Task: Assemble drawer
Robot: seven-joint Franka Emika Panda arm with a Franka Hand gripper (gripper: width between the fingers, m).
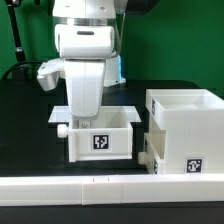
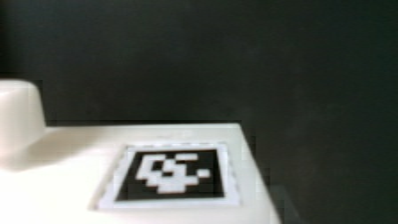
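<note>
A white open-topped drawer tray (image 1: 100,140) is held up off the table by my gripper, with a black-and-white tag (image 1: 100,141) on its near wall and a round knob (image 1: 63,129) on its side toward the exterior view's left. The boxy white casing (image 1: 186,125) stands at the exterior view's right, tagged (image 1: 194,166); a second tray (image 1: 151,149) sticks out of its side. My gripper (image 1: 88,116) hangs straight down at the tray's far wall, its fingertips hidden behind the tray. The wrist view shows a white tray face (image 2: 71,160) with a tag (image 2: 173,172) and a rounded white part (image 2: 16,120).
A long low white border wall (image 1: 90,190) runs along the table's near edge. A thin flat white sheet (image 1: 57,114) lies behind the tray. The black table (image 1: 30,120) shows on the exterior view's left. Green backdrop behind.
</note>
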